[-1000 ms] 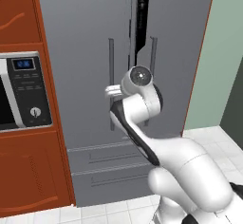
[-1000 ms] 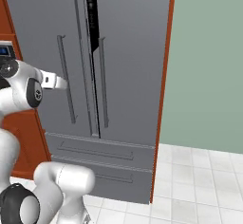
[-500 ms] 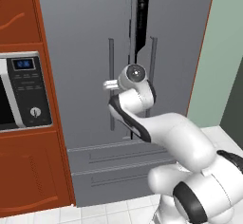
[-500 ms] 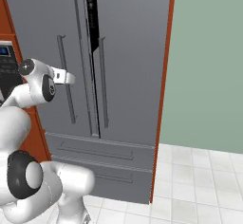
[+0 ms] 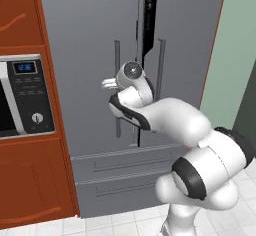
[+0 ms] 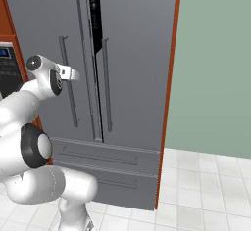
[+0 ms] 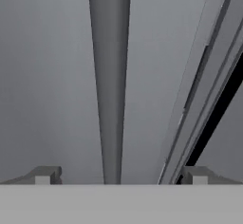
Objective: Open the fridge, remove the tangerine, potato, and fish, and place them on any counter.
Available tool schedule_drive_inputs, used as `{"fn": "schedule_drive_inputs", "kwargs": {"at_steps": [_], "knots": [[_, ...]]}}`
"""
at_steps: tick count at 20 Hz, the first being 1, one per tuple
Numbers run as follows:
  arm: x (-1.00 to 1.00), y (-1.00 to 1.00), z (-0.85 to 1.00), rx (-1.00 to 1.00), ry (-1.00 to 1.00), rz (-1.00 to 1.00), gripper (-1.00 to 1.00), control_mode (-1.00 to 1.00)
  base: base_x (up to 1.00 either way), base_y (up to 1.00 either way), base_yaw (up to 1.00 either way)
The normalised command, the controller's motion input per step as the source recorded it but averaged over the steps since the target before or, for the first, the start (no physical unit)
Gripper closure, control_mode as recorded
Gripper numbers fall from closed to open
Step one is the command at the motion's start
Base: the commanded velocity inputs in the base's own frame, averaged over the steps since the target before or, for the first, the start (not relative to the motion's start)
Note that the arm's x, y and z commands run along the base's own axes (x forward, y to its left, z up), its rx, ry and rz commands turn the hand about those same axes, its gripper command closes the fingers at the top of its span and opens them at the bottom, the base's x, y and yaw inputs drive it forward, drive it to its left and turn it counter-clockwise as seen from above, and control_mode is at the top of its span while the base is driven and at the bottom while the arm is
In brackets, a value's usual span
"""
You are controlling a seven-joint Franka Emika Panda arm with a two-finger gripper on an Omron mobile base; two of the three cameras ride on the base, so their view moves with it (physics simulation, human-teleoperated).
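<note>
Grey and matte, the fridge (image 5: 100, 95) stands between a red-brown cabinet with a microwave (image 5: 22, 97) and a green wall, its two doors parted by a thin dark gap at the centre seam. The gripper (image 7: 118, 175) faces the left door with its fingers (image 7: 45, 174) spread wide and holding nothing. In the hand view the left door's handle (image 7: 110, 76) runs upright midway between the two tips, close ahead but seemingly not yet enclosed. That bar is stiff, thin and probably smooth, so the best hold is likely squarely across it. The door itself should swing heavily on its hinge, calling for a steady pull.
</note>
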Motion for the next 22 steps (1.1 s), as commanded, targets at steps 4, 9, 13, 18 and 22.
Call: {"fn": "schedule_drive_inputs", "kwargs": {"at_steps": [4,9,13,18,22], "knots": [[0.49,0.13,0.00,0.00,0.00,0.00,-1.00,-1.00,0.00,0.00,0.00],[0.46,0.01,0.00,0.00,-0.01,0.00,-1.00,-1.00,0.00,0.00,0.00],[0.43,0.00,-0.10,0.00,-0.07,0.00,-1.00,-1.00,0.00,0.00,0.00],[0.24,0.09,-0.13,0.00,-0.09,0.00,1.00,-1.00,0.00,0.00,0.00],[0.00,0.58,-0.04,0.00,-0.01,0.01,1.00,-1.00,0.00,0.00,0.00]]}}
